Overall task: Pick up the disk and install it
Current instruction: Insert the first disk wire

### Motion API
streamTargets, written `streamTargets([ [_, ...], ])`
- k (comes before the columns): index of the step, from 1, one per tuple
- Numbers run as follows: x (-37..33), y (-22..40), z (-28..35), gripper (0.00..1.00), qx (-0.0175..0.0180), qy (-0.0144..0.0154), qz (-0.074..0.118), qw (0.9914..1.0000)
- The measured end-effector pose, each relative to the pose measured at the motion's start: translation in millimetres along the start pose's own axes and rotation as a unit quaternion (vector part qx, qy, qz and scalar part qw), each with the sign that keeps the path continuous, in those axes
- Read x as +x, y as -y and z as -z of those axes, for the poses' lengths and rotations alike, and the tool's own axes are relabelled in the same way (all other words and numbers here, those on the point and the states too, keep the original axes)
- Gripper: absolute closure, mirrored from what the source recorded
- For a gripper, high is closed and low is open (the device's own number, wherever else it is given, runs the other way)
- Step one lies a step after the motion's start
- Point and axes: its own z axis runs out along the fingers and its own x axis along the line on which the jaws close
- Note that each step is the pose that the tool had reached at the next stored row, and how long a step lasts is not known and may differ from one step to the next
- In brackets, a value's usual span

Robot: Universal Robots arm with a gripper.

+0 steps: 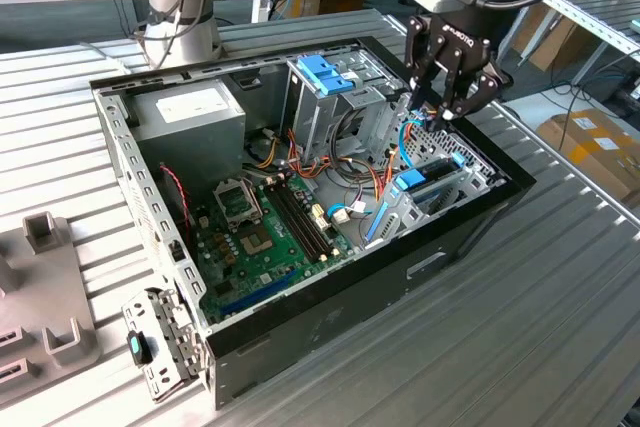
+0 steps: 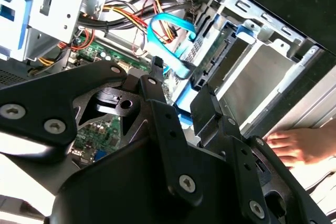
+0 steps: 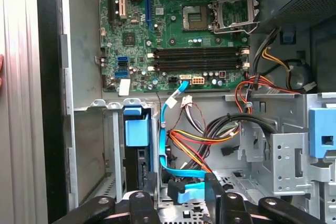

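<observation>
Nearest in the exterior view is the ribbed metal desk [image 1: 520,347], with the open computer case [image 1: 330,332] lying on its side. The inside faces up, likely so the arm can reach in from above. The motherboard [image 1: 265,237] lies flat on the case floor, RAM slots and CPU socket bare. Further in, toward the exterior view's right, the disk [image 1: 432,179] stands on edge in the low drive bay against the case wall, light-blue carrier rail uppermost. In the second wrist view the disk [image 2: 262,77] sits deep in that bay, so it looks seated or nearly so; can't confirm it is locked. The tool [image 1: 450,112] hangs just above the bay, fingers spread and pinching nothing. In the first wrist view a blue SATA cable [image 3: 163,140] runs through the gap beside one of the fingers [image 3: 151,190], unclamped as far as I can tell. A person's hand [image 2: 299,145] rests outside the case wall beside the bay, probably steadying the case. Left of the tool in the exterior view stands the tall metal drive cage [image 1: 335,112] with its blue latch [image 1: 325,75]. The power supply [image 1: 190,112] sits in the far corner.
</observation>
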Motion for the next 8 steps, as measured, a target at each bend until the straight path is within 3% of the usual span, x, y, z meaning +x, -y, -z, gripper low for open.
streamTargets([
  [8, -8.8, 2.5, -3.6, 0.51, 0.0, -0.0001, 0.0, 1.0],
])
